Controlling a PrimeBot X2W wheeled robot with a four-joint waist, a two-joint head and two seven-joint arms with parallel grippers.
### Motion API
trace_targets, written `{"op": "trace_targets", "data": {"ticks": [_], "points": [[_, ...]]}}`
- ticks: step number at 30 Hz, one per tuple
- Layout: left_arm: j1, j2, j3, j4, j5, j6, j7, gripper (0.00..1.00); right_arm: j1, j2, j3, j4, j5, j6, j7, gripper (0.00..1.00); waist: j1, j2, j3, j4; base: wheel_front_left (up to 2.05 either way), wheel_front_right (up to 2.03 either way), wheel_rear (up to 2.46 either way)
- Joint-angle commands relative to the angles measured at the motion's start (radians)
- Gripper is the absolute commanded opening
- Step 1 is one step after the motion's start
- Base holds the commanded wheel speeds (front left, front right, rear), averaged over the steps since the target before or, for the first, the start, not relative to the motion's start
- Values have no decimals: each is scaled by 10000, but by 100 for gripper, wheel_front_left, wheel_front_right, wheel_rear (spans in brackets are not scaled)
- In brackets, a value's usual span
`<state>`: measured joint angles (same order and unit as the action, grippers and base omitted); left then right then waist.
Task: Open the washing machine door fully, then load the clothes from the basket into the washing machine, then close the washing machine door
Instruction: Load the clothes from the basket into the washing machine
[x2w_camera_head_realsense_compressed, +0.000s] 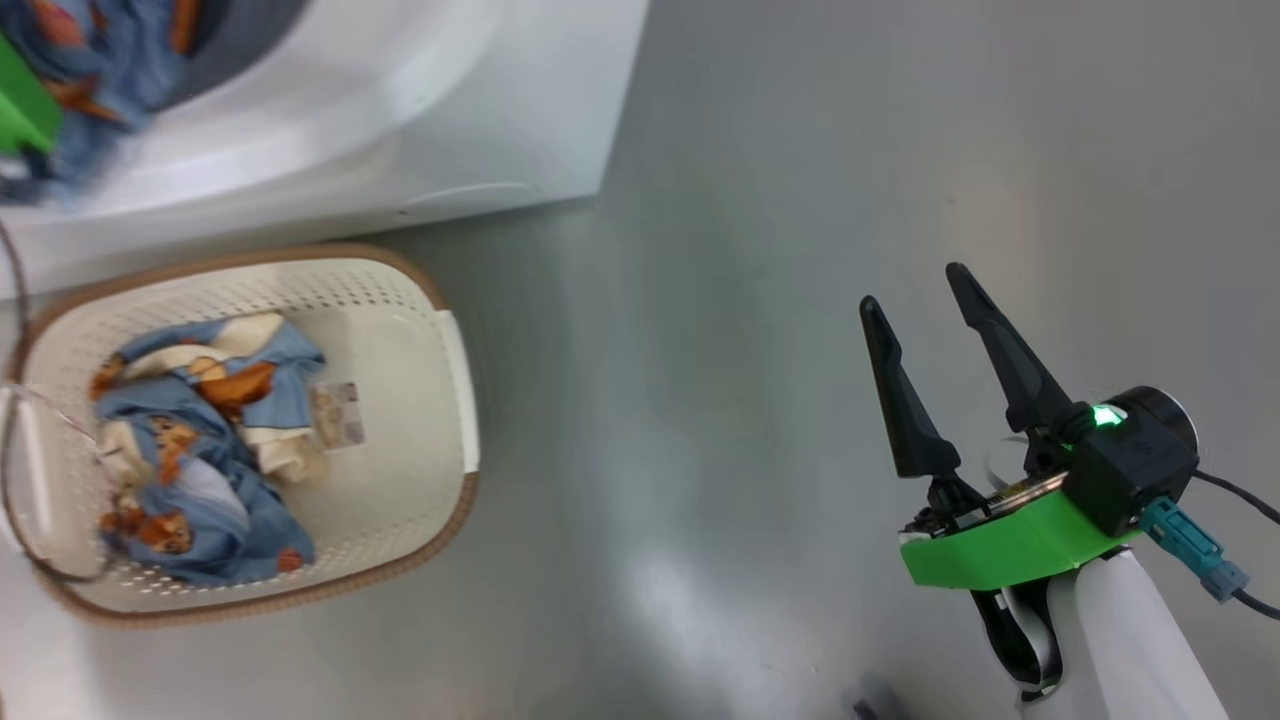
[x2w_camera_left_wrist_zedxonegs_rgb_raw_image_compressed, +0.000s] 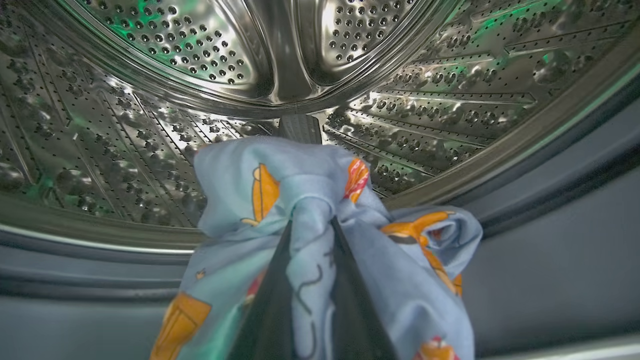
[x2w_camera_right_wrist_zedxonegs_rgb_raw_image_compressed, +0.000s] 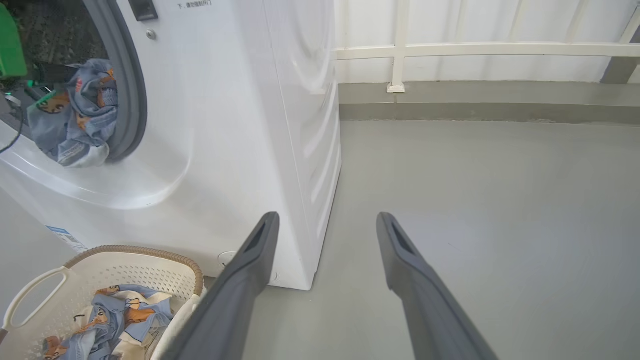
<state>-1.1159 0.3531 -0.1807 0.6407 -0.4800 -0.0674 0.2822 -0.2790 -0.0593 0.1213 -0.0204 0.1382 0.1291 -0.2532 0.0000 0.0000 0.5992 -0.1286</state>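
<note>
My left gripper (x2w_camera_left_wrist_zedxonegs_rgb_raw_image_compressed: 311, 222) is shut on a light-blue piece of the clothes (x2w_camera_left_wrist_zedxonegs_rgb_raw_image_compressed: 400, 260) printed with orange animals, held at the mouth of the steel drum (x2w_camera_left_wrist_zedxonegs_rgb_raw_image_compressed: 225, 55). In the right wrist view that piece (x2w_camera_right_wrist_zedxonegs_rgb_raw_image_compressed: 75, 115) hangs over the grey gasket (x2w_camera_right_wrist_zedxonegs_rgb_raw_image_compressed: 134, 90) of the white washing machine (x2w_camera_right_wrist_zedxonegs_rgb_raw_image_compressed: 240, 125). More clothes (x2w_camera_head_realsense_compressed: 200, 450) lie in the cream basket (x2w_camera_head_realsense_compressed: 410, 480) on the floor in front of the machine (x2w_camera_head_realsense_compressed: 520, 120). My right gripper (x2w_camera_head_realsense_compressed: 914, 288) is open and empty above the bare floor, right of the basket. The washing machine door is out of view.
Grey floor (x2w_camera_right_wrist_zedxonegs_rgb_raw_image_compressed: 475, 200) stretches right of the machine to a low curb and a white railing (x2w_camera_right_wrist_zedxonegs_rgb_raw_image_compressed: 450, 50). A paper label (x2w_camera_head_realsense_compressed: 338, 415) lies inside the basket. A thin dark cable (x2w_camera_head_realsense_compressed: 15, 270) runs past the basket's left side.
</note>
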Motion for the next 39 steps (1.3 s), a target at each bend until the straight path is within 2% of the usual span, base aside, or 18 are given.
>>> {"op": "trace_targets", "data": {"ticks": [1, 4, 8, 12, 13, 17, 22, 27, 28, 29, 30, 39], "points": [[-514, 727, 188, -183, 123, -89, 151, 0, -27, 32, 310, -244, 227, 16, -83, 100, 0, 0, 568, -558, 0, 0, 0], [-1004, 1026, 243, -135, 225, -16, 191, 0, -102, 43, 393, -229, 306, 16, -84, 100, 0, 0, 724, -715, 0, 0, 0], [-1519, 1336, 332, -175, 436, 141, -279, 0, -140, 58, 474, -222, 367, 16, -84, 100, 0, 0, 806, -853, 0, 0, 0], [-1921, 1526, 369, -260, 799, 358, -1391, 0, -179, 69, 531, -197, 409, 16, -85, 100, 0, 0, 859, -934, 0, 0, 0], [-1921, 1526, 369, -260, 799, 358, -1391, 0, -179, 69, 531, -197, 409, 16, -85, 100, 0, 0, 859, -934, 0, 0, 0], [-2181, 1662, 379, -79, 1151, 550, -2677, 0, -217, 76, 621, -158, 446, 16, -85, 100, 0, 0, 857, -1006, 0, 0, 0], [-2174, 1662, 227, 518, 1276, 433, -3374, 0, -222, 82, 634, -133, 503, 16, -85, 100, 0, 0, 872, -1043, 0, 0, 0], [-2173, 1608, 167, 1291, 1147, 334, -3251, 0, -248, 86, 638, -124, 550, 16, -85, 100, 0, 0, 887, -1065, 0, 0, 0], [-2201, 1587, 182, 1418, 1108, 353, -3224, 38, -255, 86, 640, -128, 557, 16, -85, 100, 0, 0, 893, -1074, 0, 0, 0], [-2229, 1575, 164, 1524, 1099, 346, -3213, 96, -263, 87, 635, -131, 564, 16, -85, 100, 0, 0, 898, -1077, 0, 0, 0], [-2265, 1566, 145, 1604, 1102, 347, -3240, 100, -267, 87, 624, -134, 569, 16, -85, 100, 0, 0, 899, -1075, 0, 0, 0], [-2466, 1429, -6, 2033, 1067, 263, -3657, 100, -300, 89, 522, -109, 602, 16, -85, 100, 0, 0, 862, -975, 0, 0, 0]]}}
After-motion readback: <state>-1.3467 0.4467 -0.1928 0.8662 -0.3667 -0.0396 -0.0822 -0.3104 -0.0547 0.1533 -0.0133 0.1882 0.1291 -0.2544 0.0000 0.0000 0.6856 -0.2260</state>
